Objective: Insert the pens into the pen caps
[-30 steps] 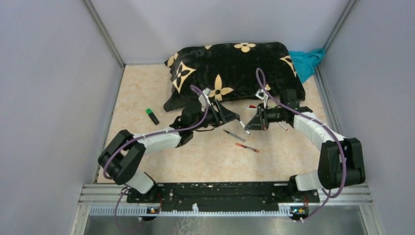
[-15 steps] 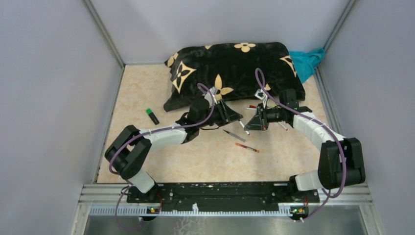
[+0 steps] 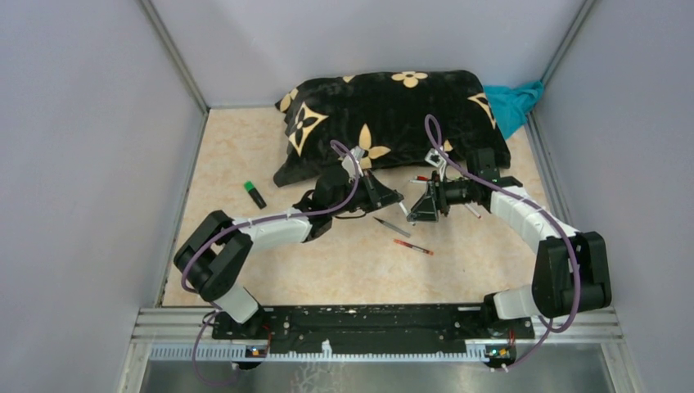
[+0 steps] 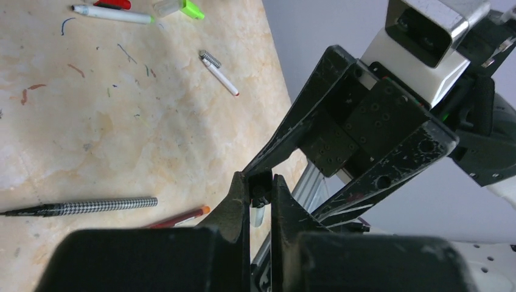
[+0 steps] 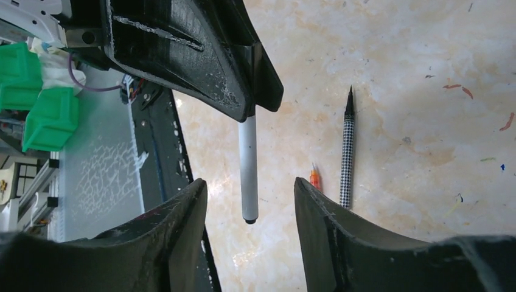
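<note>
**Left gripper pinches the white pen; right gripper's fingers stand apart around it**

We see the left gripper [image 4: 260, 185] closed narrow, its two fingers clamped on one end of the white pen [image 5: 247, 164]. The pen sticks straight out from the fingertips, above the table [image 3: 245, 246]. The right gripper [image 5: 249, 182] faces it tip to tip. Its fingers [image 5: 188, 237] stand apart on either side of the pen's dark free end and touch nothing.

Just below the two grippers, on the marbled top, lie a checkered pen [image 5: 347, 161] and beside it a red pen [image 4: 176, 218] with an orange tip, near each other but apart. Farther out the left wrist view shows a short white pen with a coil [image 4: 219, 73]. At that view's top edge are a white pen with a green tip [image 4: 112, 13] and a red cap [image 4: 115, 3] touching it.

A black marker with a green end [image 3: 255, 194] lies well off to the left. Close behind both grippers a black flowered cushion [image 3: 393, 106] fills the back of the table, with a teal cloth [image 3: 514, 102] at its right corner.
</note>
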`<state>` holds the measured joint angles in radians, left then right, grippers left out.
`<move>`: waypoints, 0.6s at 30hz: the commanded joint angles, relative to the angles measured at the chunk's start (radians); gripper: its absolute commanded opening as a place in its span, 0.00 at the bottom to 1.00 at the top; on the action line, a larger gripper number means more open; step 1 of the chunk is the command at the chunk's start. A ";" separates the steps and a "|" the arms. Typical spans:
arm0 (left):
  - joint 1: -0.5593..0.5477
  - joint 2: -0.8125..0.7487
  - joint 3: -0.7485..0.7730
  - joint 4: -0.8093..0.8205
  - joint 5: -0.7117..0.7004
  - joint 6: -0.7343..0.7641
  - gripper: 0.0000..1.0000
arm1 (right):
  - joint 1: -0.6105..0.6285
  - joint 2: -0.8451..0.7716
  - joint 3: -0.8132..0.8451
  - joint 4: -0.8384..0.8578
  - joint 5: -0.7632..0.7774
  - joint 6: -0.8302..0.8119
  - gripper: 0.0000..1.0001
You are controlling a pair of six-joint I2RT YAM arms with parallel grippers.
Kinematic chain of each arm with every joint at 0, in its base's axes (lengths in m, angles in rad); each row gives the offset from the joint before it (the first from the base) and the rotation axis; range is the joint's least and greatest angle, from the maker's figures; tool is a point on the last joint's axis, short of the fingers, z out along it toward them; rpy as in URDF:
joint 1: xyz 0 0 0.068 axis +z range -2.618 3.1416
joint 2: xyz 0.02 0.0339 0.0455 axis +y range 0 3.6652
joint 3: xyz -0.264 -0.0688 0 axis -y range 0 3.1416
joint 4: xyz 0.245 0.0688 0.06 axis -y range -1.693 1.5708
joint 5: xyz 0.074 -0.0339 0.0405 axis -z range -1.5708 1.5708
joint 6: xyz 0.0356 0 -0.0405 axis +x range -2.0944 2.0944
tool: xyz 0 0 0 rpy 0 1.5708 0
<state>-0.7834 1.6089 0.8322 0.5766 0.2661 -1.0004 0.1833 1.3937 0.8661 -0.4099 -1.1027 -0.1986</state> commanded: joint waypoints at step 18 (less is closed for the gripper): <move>0.269 -0.153 -0.088 -0.658 -0.122 0.084 0.00 | -0.043 -0.085 0.034 -0.046 0.202 -0.096 0.60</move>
<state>-0.6491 1.5196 0.7818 0.2691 0.2401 -0.9432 0.1703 1.3590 0.8742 -0.4629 -0.9627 -0.2626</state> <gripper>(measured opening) 0.125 0.594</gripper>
